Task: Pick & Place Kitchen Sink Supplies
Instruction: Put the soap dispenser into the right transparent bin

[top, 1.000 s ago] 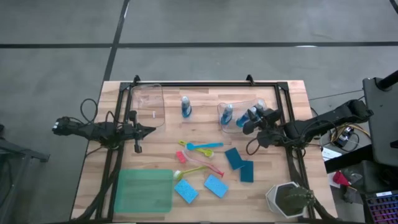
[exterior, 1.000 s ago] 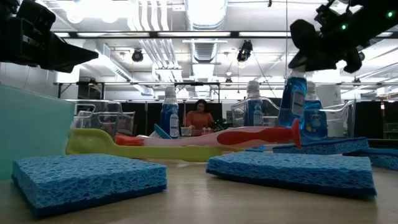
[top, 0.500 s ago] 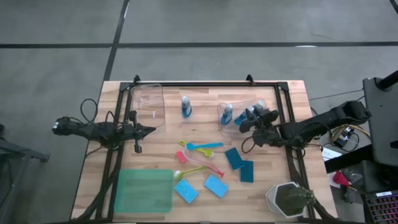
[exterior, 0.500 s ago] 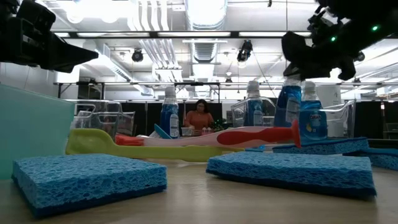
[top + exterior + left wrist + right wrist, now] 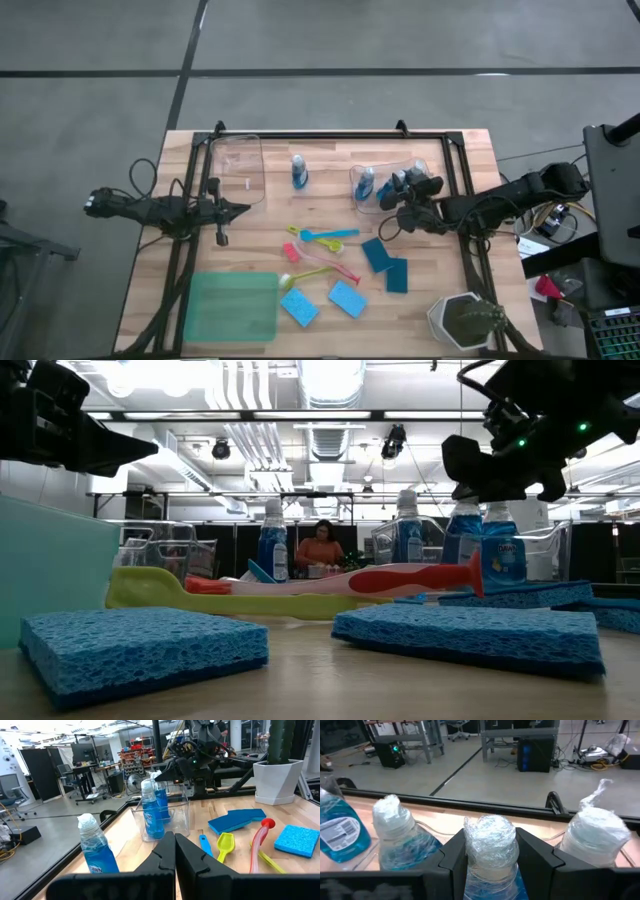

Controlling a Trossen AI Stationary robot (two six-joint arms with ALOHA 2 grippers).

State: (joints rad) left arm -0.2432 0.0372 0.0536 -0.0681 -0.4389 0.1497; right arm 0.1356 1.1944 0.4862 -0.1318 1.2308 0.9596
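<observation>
Right now the right gripper is clamped on the wrapped cap of a blue bottle, inside the clear bin at the desk's far right part; two more bottles stand just beside it in there. A fourth bottle stands alone mid-desk. Nearer, brushes lie crossed, four sponges flat around them. Left gripper, fingers together, hangs over the left edge beside an empty-looking clear bin. Green tray front left, potted plant front right.

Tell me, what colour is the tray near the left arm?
Green. The tray shows best in the high view, flat on the table's front left corner.
</observation>
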